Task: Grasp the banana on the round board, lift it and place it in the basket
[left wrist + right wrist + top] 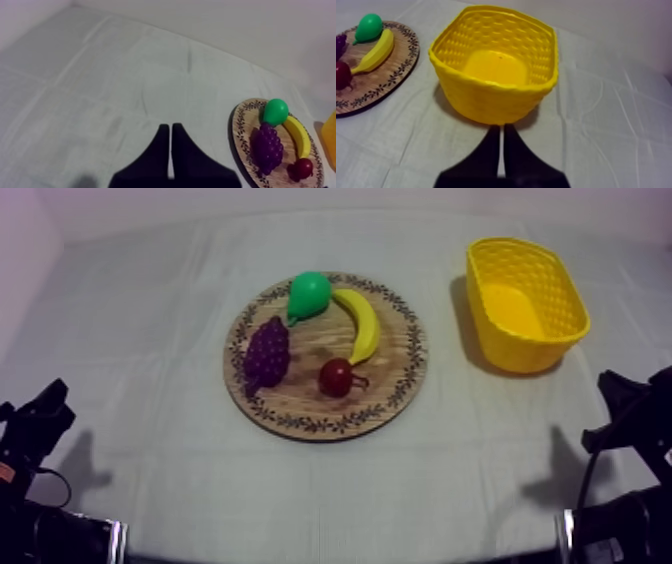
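Pointing over bare table [100, 90] beside the wooden board [245, 150], my left end effector [170, 127] has its fingers pressed together on nothing. My right end effector [502, 128] is likewise closed and empty, just short of the yellow basket [486, 100], which stands apart from the board. The banana [362, 323] lies on the board's basket side, beside the pear [308, 293] and the small red fruit [336, 376]; the grapes [266, 353] lie on the board's opposite side.
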`<control>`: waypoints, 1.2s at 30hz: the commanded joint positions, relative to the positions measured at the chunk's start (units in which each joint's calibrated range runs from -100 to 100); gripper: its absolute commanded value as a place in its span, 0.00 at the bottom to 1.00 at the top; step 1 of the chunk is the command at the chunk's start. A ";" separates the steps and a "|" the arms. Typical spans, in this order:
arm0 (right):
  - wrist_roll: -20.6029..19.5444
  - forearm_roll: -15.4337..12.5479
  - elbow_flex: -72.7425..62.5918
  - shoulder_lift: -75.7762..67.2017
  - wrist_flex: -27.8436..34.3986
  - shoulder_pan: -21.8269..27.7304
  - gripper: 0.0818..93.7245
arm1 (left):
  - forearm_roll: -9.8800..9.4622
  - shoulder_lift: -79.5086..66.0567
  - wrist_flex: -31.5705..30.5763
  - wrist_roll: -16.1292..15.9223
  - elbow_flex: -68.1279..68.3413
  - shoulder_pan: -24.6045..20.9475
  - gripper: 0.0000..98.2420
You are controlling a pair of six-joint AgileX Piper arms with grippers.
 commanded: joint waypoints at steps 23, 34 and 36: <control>-0.02 0.02 0.04 -0.02 -0.02 -0.01 0.00 | -0.01 -0.03 -0.02 -0.01 0.03 -0.01 0.00; -5.79 0.02 0.04 -0.02 -0.02 -0.66 0.00 | -0.01 -0.03 -0.02 -0.01 0.03 -0.01 0.00; -4.01 -0.06 0.04 0.30 -0.20 -0.74 0.00 | -0.01 -0.03 -0.02 -0.01 0.03 -0.01 0.00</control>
